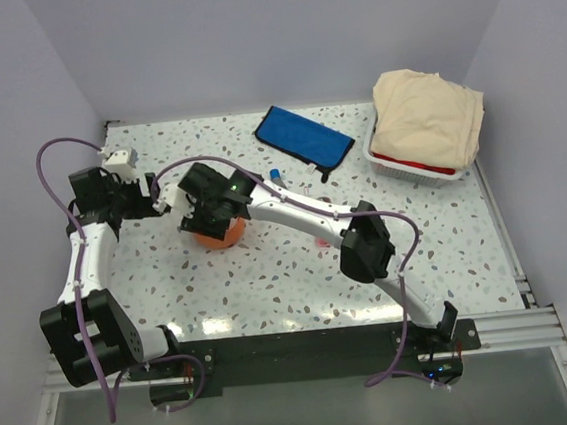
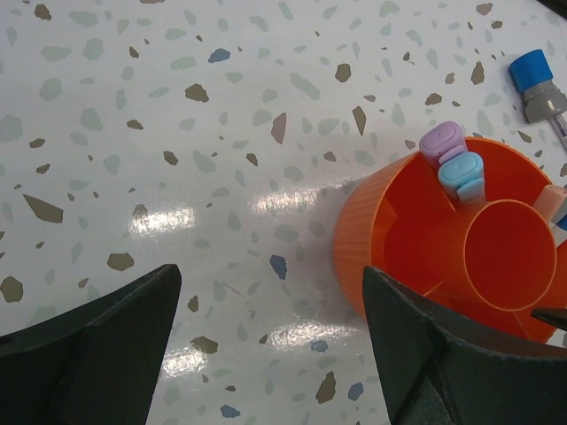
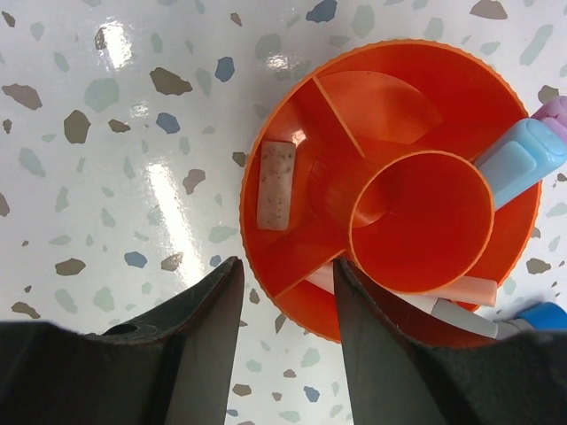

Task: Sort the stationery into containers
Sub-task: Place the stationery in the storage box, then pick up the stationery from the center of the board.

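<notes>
1. The orange tub [image 3: 381,102] stands on the speckled table [image 1: 290,282], left of centre. A speckled eraser-like block [image 3: 276,184] lies in one compartment, and a light-blue marker [image 3: 518,159] and a lilac marker [image 2: 441,140] lean in another.
2. The right gripper [image 3: 285,270] hangs over the tub's rim, jaws partly parted, gripping nothing.
3. The left gripper [image 2: 270,274] is over bare table just beside the tub, spread wide and empty.
4. A blue-ended tool with a thin shaft lies beyond the tub.
5. The blue pouch [image 1: 304,138] lies further back.

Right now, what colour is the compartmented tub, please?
The tub is orange, seen best in the right wrist view.
</notes>
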